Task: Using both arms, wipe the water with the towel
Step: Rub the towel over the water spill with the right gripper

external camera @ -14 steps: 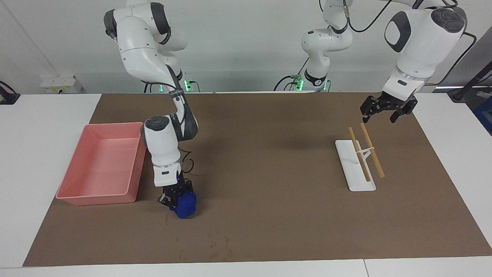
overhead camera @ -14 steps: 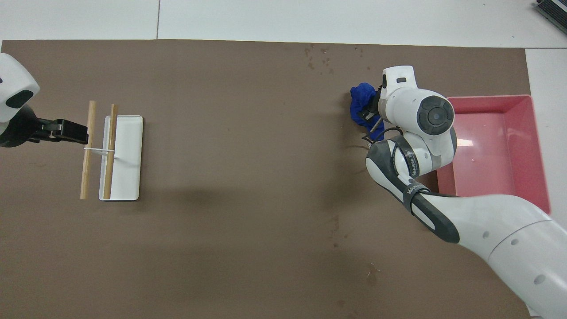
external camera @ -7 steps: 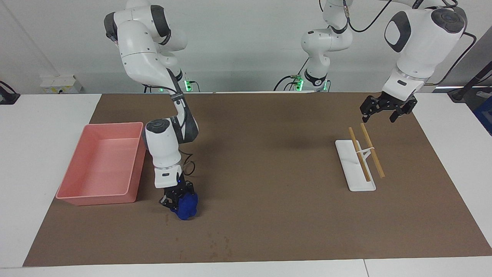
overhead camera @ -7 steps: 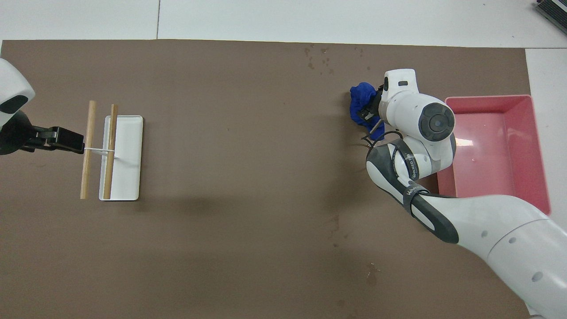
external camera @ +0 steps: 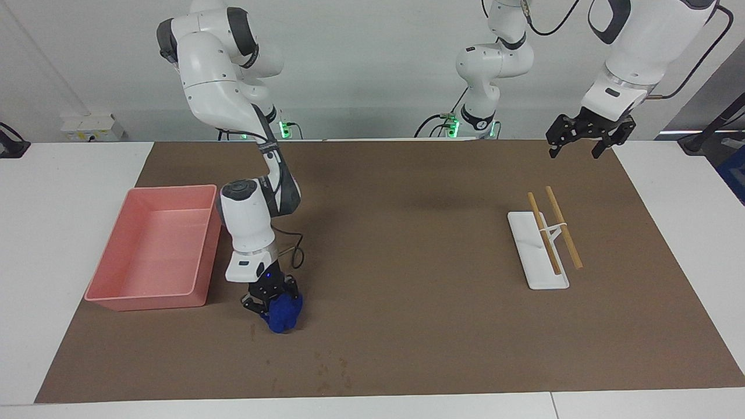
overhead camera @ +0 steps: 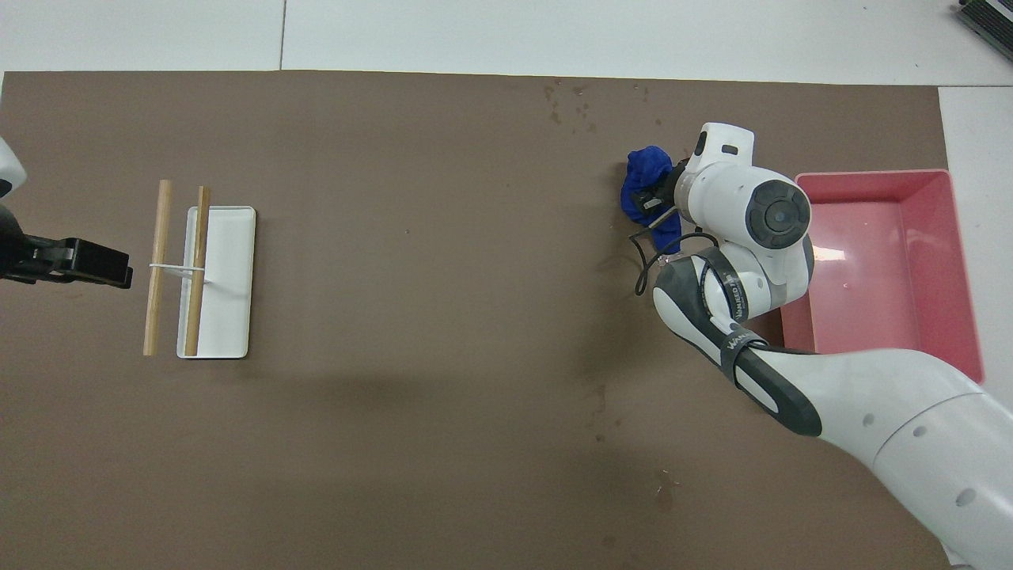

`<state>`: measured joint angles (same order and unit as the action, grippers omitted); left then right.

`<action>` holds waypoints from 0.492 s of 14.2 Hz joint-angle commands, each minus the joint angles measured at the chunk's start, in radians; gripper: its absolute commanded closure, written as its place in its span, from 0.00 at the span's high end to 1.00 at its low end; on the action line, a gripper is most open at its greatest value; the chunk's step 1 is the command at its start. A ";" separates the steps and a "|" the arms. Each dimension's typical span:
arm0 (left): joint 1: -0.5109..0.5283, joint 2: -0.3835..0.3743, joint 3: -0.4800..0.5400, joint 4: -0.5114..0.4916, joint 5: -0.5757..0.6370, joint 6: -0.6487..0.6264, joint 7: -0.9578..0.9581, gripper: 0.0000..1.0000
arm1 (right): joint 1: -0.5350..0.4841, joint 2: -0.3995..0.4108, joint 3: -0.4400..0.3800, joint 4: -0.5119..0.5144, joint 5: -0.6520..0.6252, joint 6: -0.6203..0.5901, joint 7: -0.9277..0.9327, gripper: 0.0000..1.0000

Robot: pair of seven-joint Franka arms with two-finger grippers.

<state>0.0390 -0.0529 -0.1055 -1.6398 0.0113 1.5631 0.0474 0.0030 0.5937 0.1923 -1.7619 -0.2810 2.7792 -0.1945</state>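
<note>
The right claw was clamped on the towel, a lumpy bundle on the mat with no clear long axis, at 3 o'clock of the bin in the facing view. The left claw, spread wide and empty, had risen since a second before. The water streak was hard to make out.

A broad white table carries a large rectangular brown mat over most of its top. A plain pale wall rises at the table's robot end, with a white socket box mounted low on it, just above the table's edge.
</note>
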 commanded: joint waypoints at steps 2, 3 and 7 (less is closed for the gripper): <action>-0.004 -0.011 0.001 -0.006 -0.007 -0.018 0.006 1.00 | -0.078 0.046 0.127 -0.048 0.098 -0.168 0.038 0.00; -0.004 -0.011 0.001 -0.006 -0.007 -0.018 0.005 1.00 | -0.080 0.044 0.130 -0.047 0.124 -0.182 0.038 0.00; 0.009 -0.010 0.004 -0.002 -0.033 -0.021 0.017 1.00 | -0.078 0.003 0.136 -0.042 0.258 -0.282 0.038 0.00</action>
<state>0.0397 -0.0529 -0.1023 -1.6405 0.0004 1.5597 0.0474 -0.0729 0.5816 0.2928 -1.7340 -0.0892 2.5993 -0.1808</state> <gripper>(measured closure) 0.000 0.877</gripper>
